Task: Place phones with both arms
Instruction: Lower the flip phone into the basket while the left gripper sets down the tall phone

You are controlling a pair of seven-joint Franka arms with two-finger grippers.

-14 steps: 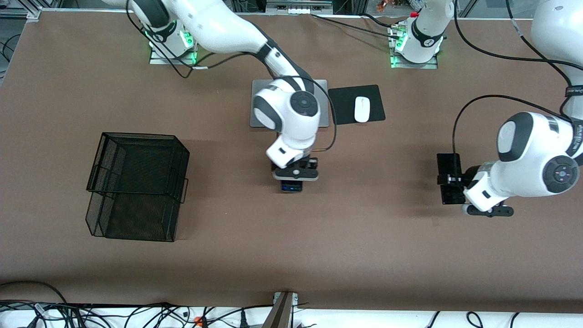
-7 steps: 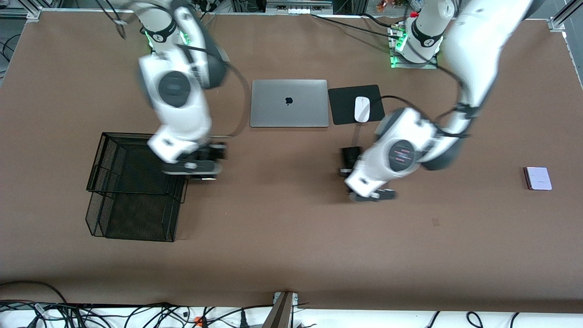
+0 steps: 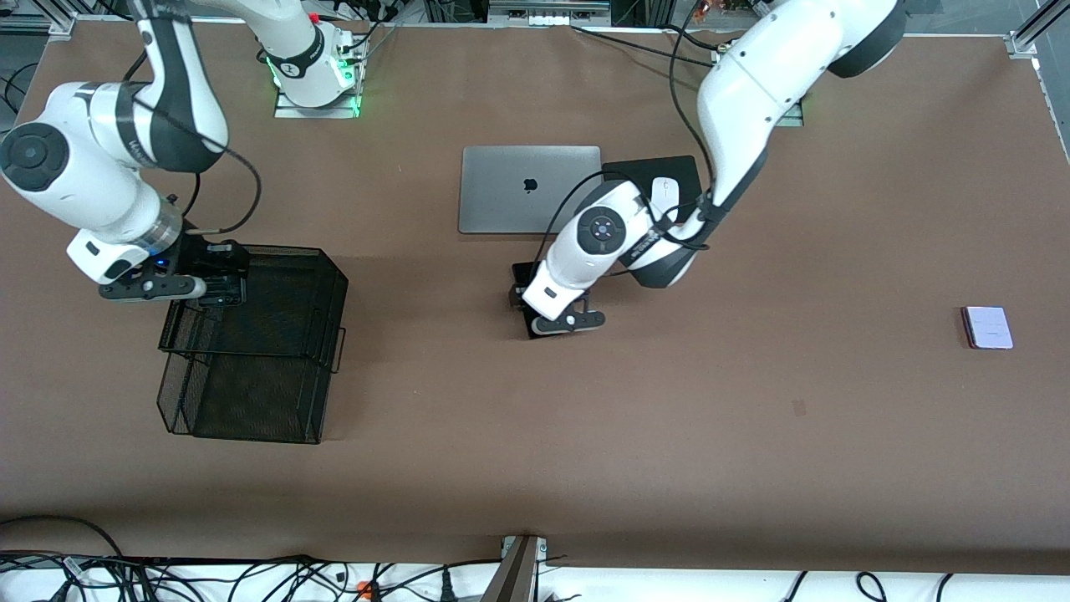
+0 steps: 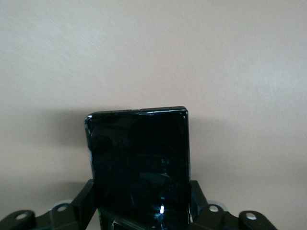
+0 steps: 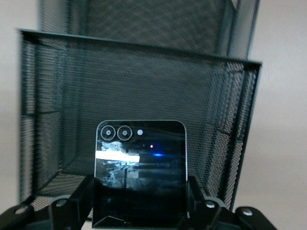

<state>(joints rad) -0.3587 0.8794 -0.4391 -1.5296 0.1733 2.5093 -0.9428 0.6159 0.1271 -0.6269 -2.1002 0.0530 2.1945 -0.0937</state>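
My right gripper (image 3: 222,279) is shut on the small squarish black phone (image 5: 140,160), which has two camera lenses. It holds the phone over the upper tier of the black mesh basket (image 3: 251,249), at the corner toward the right arm's end; the mesh fills the right wrist view (image 5: 144,81). My left gripper (image 3: 525,301) is shut on the long slim black slab phone (image 4: 139,153). It holds the slab (image 3: 522,272) low over the bare table, just on the camera side of the laptop. The pale lilac phone (image 3: 986,327) lies flat near the left arm's end of the table.
A closed silver laptop (image 3: 530,189) lies mid-table near the bases. Beside it, a white mouse (image 3: 664,191) on a black pad is partly covered by the left arm. The basket's lower tier (image 3: 242,401) juts toward the camera.
The right arm carried the small black phone from mid-table to over the basket. The left arm carried the black slab from its end of the table to the middle, uncovering the lilac phone.
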